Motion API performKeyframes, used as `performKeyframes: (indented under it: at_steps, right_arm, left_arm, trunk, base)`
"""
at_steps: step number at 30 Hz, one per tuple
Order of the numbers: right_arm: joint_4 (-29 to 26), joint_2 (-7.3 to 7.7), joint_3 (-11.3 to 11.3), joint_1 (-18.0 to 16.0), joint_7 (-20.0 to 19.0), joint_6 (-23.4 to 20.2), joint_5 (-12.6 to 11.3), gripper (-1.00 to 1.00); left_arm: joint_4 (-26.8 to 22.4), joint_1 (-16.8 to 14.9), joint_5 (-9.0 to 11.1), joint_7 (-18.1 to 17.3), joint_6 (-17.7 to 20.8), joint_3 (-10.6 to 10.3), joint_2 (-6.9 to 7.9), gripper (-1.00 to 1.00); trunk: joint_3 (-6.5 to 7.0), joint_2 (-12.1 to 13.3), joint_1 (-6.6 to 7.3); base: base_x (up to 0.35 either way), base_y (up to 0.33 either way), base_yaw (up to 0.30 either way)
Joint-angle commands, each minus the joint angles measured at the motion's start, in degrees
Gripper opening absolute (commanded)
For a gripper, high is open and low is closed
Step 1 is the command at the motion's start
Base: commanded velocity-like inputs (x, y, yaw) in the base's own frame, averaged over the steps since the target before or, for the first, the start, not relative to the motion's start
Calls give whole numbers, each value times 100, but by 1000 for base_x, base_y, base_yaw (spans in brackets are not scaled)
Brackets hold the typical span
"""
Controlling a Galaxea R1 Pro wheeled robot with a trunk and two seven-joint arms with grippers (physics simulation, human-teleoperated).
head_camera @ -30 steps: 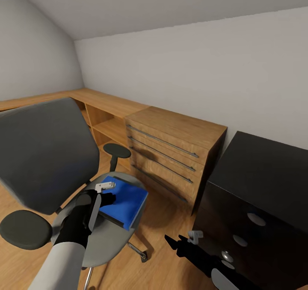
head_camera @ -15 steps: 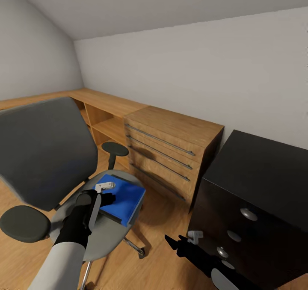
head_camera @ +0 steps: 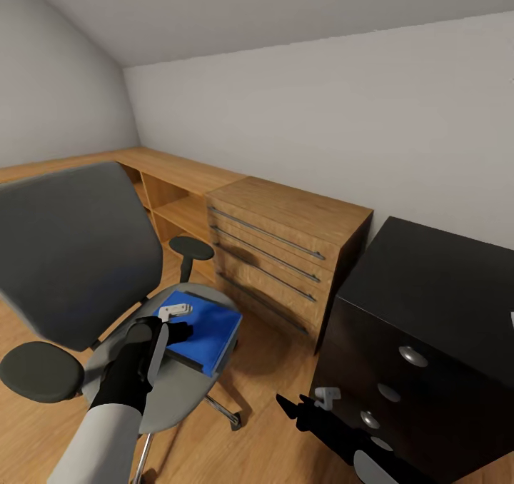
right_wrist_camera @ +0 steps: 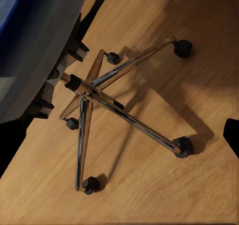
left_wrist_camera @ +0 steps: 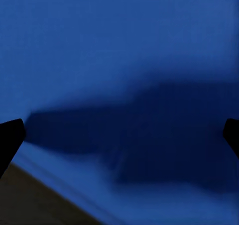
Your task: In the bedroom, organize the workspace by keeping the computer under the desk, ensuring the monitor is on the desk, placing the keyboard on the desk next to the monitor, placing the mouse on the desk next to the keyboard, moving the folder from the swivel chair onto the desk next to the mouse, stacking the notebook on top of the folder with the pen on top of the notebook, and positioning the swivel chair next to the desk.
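Blue folder point(head_camera: 207, 330) lies flat on the grey seat of the swivel chair point(head_camera: 71, 255), toward the seat's front edge, one corner poking just past the rim. Up close in the left wrist view the folder point(left_wrist_camera: 119, 60) is a plain blue cover with a paler edge strip. The swivel chair is dark grey, tall backrest, two round black armrest pads. Underneath, in the right wrist view, its chrome star base point(right_wrist_camera: 107, 105) sits on black casters on the wooden floor.
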State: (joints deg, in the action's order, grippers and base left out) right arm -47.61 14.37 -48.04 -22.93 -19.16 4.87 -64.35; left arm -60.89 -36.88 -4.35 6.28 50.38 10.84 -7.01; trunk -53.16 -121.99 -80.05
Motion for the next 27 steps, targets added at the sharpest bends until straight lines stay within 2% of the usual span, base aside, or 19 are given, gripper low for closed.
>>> performKeyframes:
  at_steps: [1, 5, 10, 13, 27]
  right_arm:
    - [9, 6, -38, -9, -9, 39, -60, 100]
    - [32, 5, -39, -9, -9, 40, -55, 100]
    - [40, 4, -44, -9, -7, 74, -55, 100]
    - [41, 4, -41, -9, -7, 110, -59, 100]
    - [42, 4, -39, -9, -9, 128, -60, 100]
  left_arm:
    - [-3, 0, -37, -12, 24, 15, 0, 100]
    - [-3, 2, -31, -12, 24, 63, 33, 100]
    - [-22, -1, -16, -20, 20, 468, 70, 100]
    - [-91, 0, -22, -24, 23, 582, 75, 100]
    - [-193, 3, -38, -27, 32, 641, 77, 100]
  trunk:
    - [-6, -2, 0]
    - [-6, -2, 0]
    - [-6, -2, 0]
    - [-6, -2, 0]
    - [-6, -2, 0]
  base:
    - [0, 0, 0]
    - [0, 0, 0]
    - [0, 0, 0]
    - [-21, -10, 0]
    - [-61, -66, 0]
